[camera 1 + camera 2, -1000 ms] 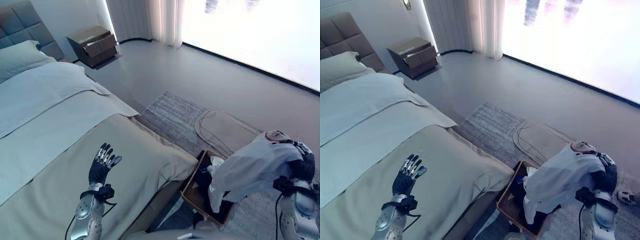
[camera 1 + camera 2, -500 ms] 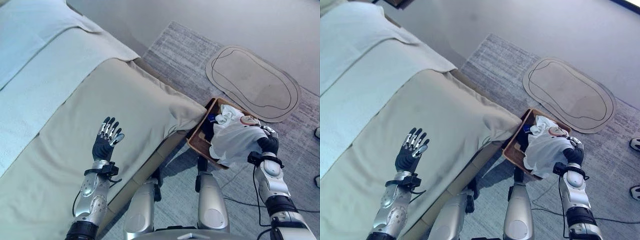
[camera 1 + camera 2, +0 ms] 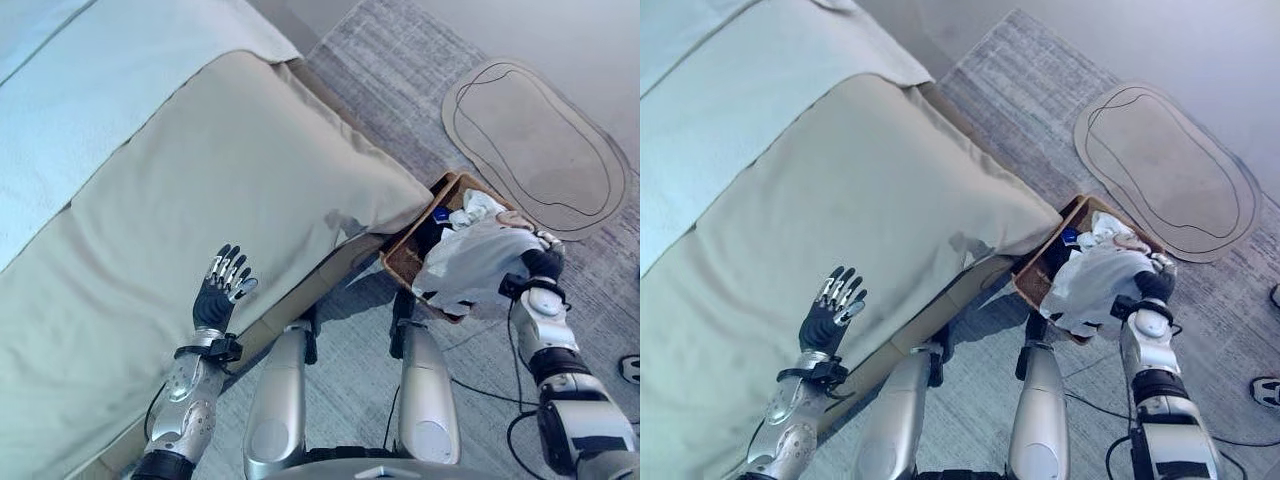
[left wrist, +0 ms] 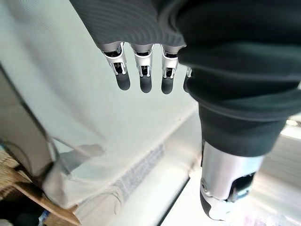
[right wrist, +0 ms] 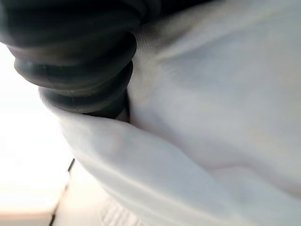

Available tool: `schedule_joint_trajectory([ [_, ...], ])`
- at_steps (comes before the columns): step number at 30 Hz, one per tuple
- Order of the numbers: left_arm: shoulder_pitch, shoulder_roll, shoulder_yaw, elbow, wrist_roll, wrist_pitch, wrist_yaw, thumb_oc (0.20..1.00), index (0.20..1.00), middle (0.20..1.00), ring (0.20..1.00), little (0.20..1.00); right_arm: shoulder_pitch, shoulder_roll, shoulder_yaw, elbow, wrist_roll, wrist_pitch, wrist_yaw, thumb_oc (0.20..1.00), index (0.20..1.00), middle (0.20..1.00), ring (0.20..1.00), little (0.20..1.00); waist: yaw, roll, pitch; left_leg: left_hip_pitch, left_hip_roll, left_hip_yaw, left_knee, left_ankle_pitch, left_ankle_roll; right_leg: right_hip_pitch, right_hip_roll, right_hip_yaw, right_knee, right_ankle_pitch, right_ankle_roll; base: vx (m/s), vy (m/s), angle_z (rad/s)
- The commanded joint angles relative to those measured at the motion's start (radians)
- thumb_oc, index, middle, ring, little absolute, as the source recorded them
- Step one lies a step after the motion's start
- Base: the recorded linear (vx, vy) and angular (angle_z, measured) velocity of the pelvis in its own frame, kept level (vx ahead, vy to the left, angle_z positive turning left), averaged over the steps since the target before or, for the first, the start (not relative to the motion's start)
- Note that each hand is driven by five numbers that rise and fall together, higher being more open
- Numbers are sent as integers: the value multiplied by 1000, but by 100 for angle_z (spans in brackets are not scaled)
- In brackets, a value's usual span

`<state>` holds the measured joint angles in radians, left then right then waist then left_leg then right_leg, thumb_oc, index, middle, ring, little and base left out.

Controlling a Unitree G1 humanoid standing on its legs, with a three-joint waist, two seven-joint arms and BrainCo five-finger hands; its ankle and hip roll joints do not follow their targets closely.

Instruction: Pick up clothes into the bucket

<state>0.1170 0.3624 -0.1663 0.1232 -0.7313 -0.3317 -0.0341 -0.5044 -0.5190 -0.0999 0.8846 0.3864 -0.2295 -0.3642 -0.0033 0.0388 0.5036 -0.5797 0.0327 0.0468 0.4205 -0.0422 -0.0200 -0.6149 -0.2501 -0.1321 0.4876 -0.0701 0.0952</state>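
Two robot hands show, one on each side. The left hand point(image 3: 222, 290) is up over the edge of the bed point(image 3: 180, 170), with its fingers point(image 4: 143, 70) straight and spread, and it holds nothing. The right hand point(image 3: 543, 266) is at a white piece of clothing point(image 3: 470, 265) that hangs over the brown bucket point(image 3: 405, 262). The fingers of this hand show at the edge of the cloth, and they are curled shut on it. Close up from the right wrist, white cloth point(image 5: 202, 108) lies right against the hand's dark ribbed cover point(image 5: 75, 52). The bucket sits on the grey rug point(image 3: 400, 90), right beside the corner of the bed. More clothes are inside the bucket, some white and some dark. A flat tan mat point(image 3: 540, 140) lies on the rug behind the bucket.
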Motion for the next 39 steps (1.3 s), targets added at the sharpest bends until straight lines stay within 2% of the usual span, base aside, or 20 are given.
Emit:
schedule_joint_trajectory([
  [1, 49, 34, -9, -71, -13, -70, 11, 1000, 1000, 1000, 1000, 1000, -33, -69, 40, 48, -13, -55, -64, 200, 200, 200, 200, 200, 8, -16, -38, -71, 9, 3, 107, -61, 13, 24, -40, 11, -19, 52, 47, -50, 23, 3],
  [7, 40, 38, -50, -81, -16, -83, 21, 1000, 1000, 1000, 1000, 1000, -89, -70, 54, 139, -40, -47, -116, 200, 200, 200, 200, 200, 18, -7, -35, -117, -1, -6, 129, -65, 18, -15, -46, 6, 12, 42, 47, -16, 11, 6],
  [10, 38, 66, -81, -84, -6, -84, 23, 1000, 1000, 1000, 1000, 1000, -141, -111, 94, 253, -101, -11, -134, 200, 200, 200, 200, 200, 29, 1, -48, -134, -6, -10, 128, -65, 20, -36, -51, 4, 13, 44, 50, -10, 20, 7],
  [21, 26, 86, -116, -96, -6, -79, 20, 1000, 1000, 1000, 1000, 1000, -208, -143, 152, 353, -117, 28, -111, 200, 200, 200, 200, 200, 25, 4, -47, -139, -9, 1, 111, -57, 20, -51, -47, 17, 4, 52, 48, 0, 2, 0],
  [22, 25, 86, -115, -95, -7, -79, 21, 1000, 1000, 1000, 1000, 1000, -212, -144, 154, 362, -116, 31, -112, 435, 435, 435, 435, 435, 25, 7, -46, -140, -9, 1, 110, -56, 20, -54, -46, 18, 4, 53, 48, 0, 0, 0],
  [23, 25, 86, -113, -98, -7, -80, 21, 1000, 1000, 1000, 1000, 1000, -215, -143, 155, 372, -116, 35, -109, 950, 950, 950, 950, 950, 24, 10, -44, -141, -8, 3, 110, -55, 20, -56, -47, 19, 3, 54, 48, 0, 0, 0],
  [24, 23, 86, -112, -97, -7, -80, 23, 1000, 1000, 1000, 1000, 1000, -220, -145, 158, 378, -121, 38, -109, 1000, 1000, 1000, 1000, 1000, 24, 12, -43, -140, -8, 3, 106, -53, 20, -57, -47, 19, 4, 54, 48, 0, 0, 0],
  [32, 10, 76, -89, -67, 0, -83, 38, 1000, 1000, 1000, 1000, 1000, -194, -112, 127, 401, -110, 45, -128, 1000, 1000, 1000, 1000, 1000, 16, 21, -50, -126, -5, 6, 97, -51, 19, -49, -44, 16, 2, 53, 49, 4, -5, -3],
  [39, 4, 63, -62, -38, -1, -89, 39, 1000, 1000, 1000, 1000, 1000, -151, -92, 89, 394, -93, 43, -134, 1000, 1000, 1000, 1000, 1000, 13, 13, -70, -69, 9, 6, 71, -49, 14, 8, -42, 3, -26, 55, 51, 27, -29, -5],
])
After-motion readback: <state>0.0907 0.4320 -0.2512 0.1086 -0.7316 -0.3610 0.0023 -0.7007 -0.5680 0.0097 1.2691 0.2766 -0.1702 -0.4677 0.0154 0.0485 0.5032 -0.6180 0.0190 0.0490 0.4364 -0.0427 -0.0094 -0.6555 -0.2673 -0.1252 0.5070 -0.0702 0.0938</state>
